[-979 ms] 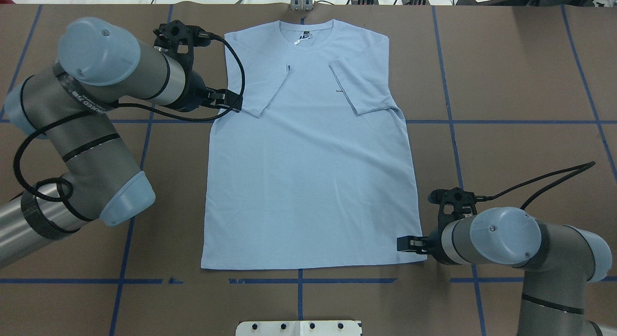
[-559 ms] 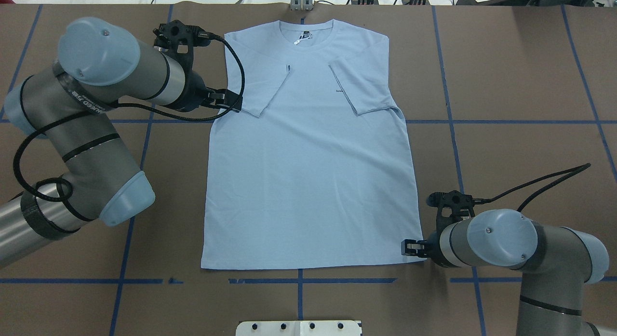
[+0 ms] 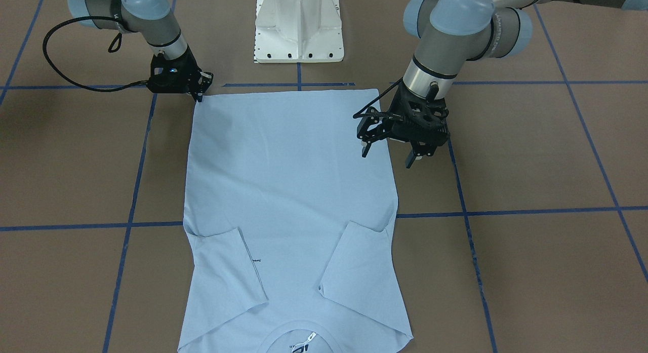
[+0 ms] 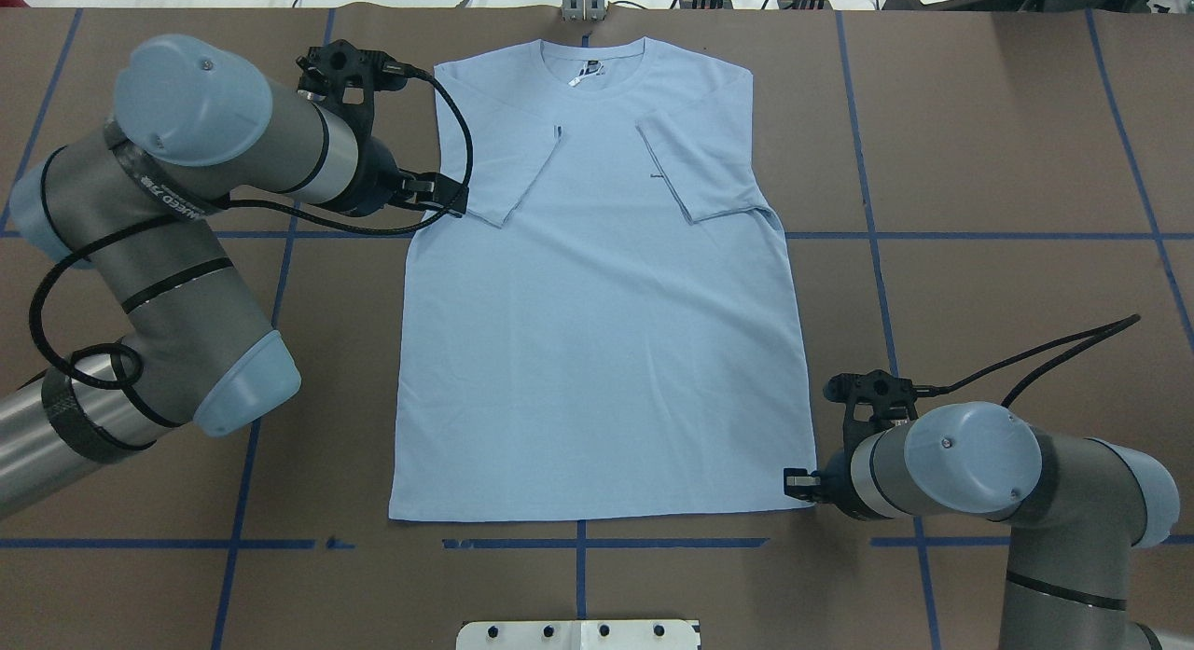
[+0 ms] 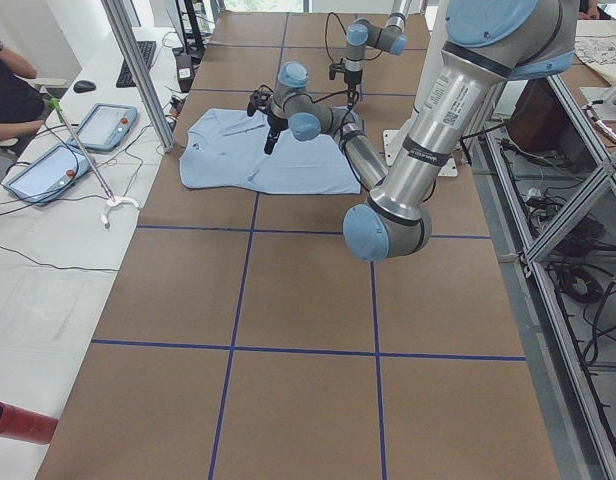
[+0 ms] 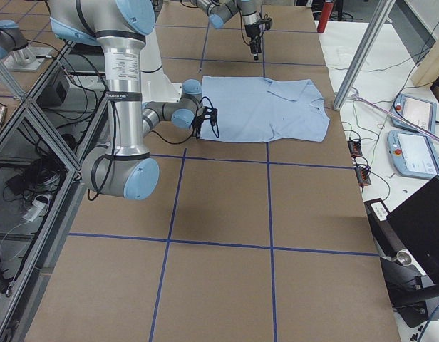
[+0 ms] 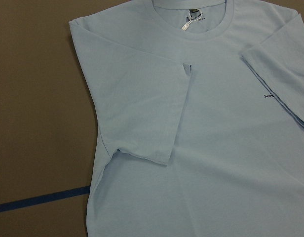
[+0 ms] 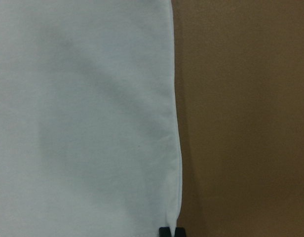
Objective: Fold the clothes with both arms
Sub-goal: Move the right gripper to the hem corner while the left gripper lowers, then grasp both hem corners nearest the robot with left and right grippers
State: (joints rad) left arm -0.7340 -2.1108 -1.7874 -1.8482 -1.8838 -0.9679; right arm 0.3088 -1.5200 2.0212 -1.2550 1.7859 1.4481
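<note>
Change over the last sec: the right claw [image 4: 800,485] has crept a little down and outward along the hem, and it now sits right on the near right corner of the T-shirt [image 4: 597,352]. That corner looks slightly tucked in vs. a sec ago. The left arm hasn't budged. Meaning for the task, probably: the right side has just taken its grip on the hem, the left isn't committed yet, and no body fold has begun.

T-shirt: flat in the middle of the desk [image 4: 979,165], collar away from the robot, hem toward it, both sleeves [image 4: 504,165] already turned inward over the chest.

Right claw: its fingertips [image 8: 164,231] are pressed nearly together w/ only a sliver between them. The hem corner runs straight into that sliver, so it looks like a pinch on the cloth (the wrist cam crops the tips, so not 100% sure). The tips are down at desk level.

Left claw [image 3: 387,155]: spread wide, holding nothing. It hangs over the shirt's left side edge near the sleeve, apparently above the cloth w/o touching.
</note>
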